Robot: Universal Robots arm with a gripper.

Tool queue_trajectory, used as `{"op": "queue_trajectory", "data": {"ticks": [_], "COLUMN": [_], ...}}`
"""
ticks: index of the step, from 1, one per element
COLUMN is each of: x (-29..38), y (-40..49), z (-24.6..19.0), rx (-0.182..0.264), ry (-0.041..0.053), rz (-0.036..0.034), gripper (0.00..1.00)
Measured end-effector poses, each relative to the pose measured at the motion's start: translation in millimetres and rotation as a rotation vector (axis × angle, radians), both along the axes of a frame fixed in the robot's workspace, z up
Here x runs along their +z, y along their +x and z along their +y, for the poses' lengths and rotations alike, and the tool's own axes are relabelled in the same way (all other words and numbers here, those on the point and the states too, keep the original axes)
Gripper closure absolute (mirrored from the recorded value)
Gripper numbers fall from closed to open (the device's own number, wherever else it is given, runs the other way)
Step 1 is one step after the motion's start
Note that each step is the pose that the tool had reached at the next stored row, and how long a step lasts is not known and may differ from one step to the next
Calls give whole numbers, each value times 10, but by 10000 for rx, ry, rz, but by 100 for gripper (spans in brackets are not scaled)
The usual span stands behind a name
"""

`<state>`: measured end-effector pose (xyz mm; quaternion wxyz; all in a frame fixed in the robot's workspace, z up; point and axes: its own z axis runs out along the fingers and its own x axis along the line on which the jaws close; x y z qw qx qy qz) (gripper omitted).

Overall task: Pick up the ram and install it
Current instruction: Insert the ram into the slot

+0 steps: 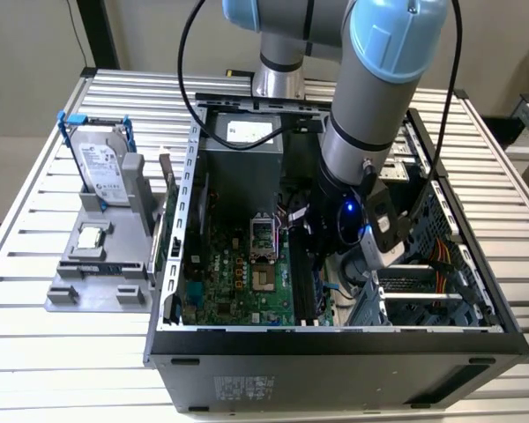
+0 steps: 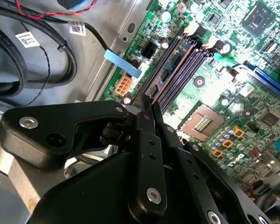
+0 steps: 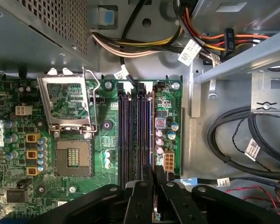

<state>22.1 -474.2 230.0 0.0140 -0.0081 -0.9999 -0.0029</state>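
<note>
In both wrist views the ram [image 2: 170,70] [image 3: 151,126] stands on edge in the memory slot nearest the motherboard's edge, a thin dark blue board with black chips. My gripper [image 2: 147,106] [image 3: 154,173] sits over one end of it, its black fingers [image 2: 144,140] pressed close together on the board's top edge. In the exterior view the gripper [image 1: 322,264] is down inside the open computer case [image 1: 172,264], above the green motherboard [image 1: 234,273], and the arm hides the ram.
The processor socket [image 3: 72,121] beside the memory slots stands open. Cable bundles [image 3: 233,144] and a metal drive cage [image 1: 423,291] crowd the case next to the arm. Outside, a grey fixture [image 1: 97,282] holds a hard drive in a blue bracket [image 1: 101,167] and a square processor [image 1: 90,238].
</note>
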Motion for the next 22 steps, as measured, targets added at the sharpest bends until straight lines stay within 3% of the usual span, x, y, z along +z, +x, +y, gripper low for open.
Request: {"op": "queue_trajectory", "data": {"ticks": [8, 22], "x": [-48, -69], "y": [0, 6], "z": [-5, -15], "rx": [-79, -226], "ry": [-45, -63], "rz": [83, 220], "gripper": [100, 100]}}
